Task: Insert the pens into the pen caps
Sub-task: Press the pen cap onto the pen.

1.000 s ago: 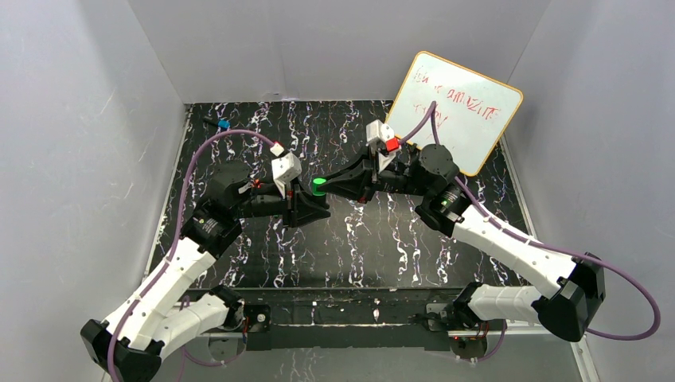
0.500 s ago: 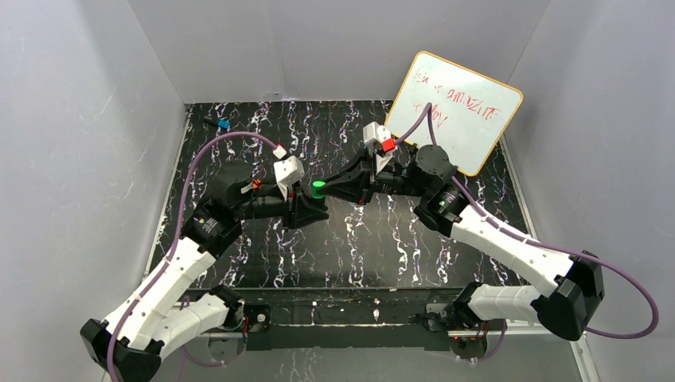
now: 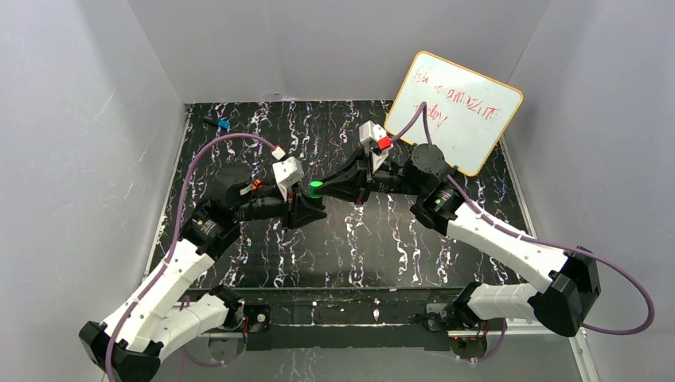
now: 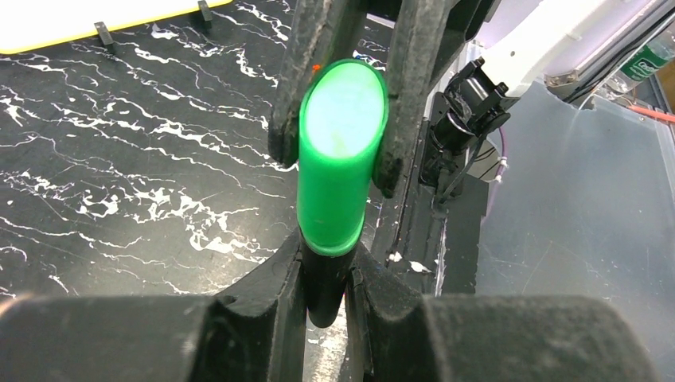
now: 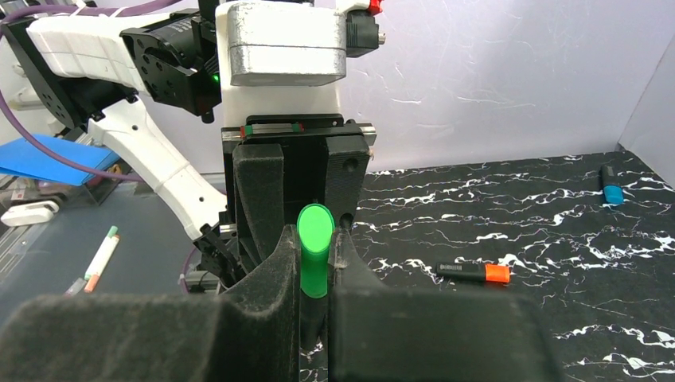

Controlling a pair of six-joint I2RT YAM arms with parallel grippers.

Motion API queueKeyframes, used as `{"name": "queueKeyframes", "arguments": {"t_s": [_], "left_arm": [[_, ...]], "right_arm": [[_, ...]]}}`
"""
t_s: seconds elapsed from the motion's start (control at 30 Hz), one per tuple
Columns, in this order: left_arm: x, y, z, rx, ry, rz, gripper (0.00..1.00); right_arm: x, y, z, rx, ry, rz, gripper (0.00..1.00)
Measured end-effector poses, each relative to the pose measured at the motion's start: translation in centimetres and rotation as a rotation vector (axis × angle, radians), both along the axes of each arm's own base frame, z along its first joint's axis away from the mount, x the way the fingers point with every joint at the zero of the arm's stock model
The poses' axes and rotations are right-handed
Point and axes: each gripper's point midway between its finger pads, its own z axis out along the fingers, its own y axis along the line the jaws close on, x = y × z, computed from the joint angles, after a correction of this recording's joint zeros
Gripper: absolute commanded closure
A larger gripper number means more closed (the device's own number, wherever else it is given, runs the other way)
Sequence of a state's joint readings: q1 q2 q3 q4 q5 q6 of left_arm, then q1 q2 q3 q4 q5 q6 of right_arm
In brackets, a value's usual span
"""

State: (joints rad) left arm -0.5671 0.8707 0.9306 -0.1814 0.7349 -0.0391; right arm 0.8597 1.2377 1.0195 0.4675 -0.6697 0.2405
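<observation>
A black pen [image 4: 325,286] with a green pen cap [image 4: 338,167] on its end stands upright above the middle of the table. My left gripper [image 4: 326,270] is shut on the black barrel just below the cap. From the opposite side, my right gripper [image 5: 316,263] is shut on the green cap [image 5: 314,251]. From above, the cap [image 3: 316,189] shows as a green disc between the left gripper [image 3: 315,207] and the right gripper [image 3: 326,189]. Another black pen with an orange cap [image 5: 474,273] lies on the table.
A whiteboard [image 3: 458,111] with red writing leans at the back right. A small blue-capped piece [image 3: 224,124] lies in the back left corner. Grey walls close in the black marbled table [image 3: 382,239] on three sides.
The right wrist has shifted a little left, and the capped pen and left gripper have drifted slightly left with it. Both grips are unchanged.
</observation>
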Motion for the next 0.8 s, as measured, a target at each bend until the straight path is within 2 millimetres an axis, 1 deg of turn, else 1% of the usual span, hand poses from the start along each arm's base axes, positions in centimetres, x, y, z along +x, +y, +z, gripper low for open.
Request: {"name": "queueKeyframes", "arguments": {"t_s": [0.4,0.8], "left_arm": [[0.27,0.38,-0.27,0.019,-0.009,0.034,1.00],[0.24,0.47,-0.29,0.018,-0.012,0.041,1.00]], "right_arm": [[-0.07,0.26,-0.70,-0.003,0.001,-0.001,0.99],[-0.27,0.41,-0.80,0.014,-0.012,0.000,0.99]]}}
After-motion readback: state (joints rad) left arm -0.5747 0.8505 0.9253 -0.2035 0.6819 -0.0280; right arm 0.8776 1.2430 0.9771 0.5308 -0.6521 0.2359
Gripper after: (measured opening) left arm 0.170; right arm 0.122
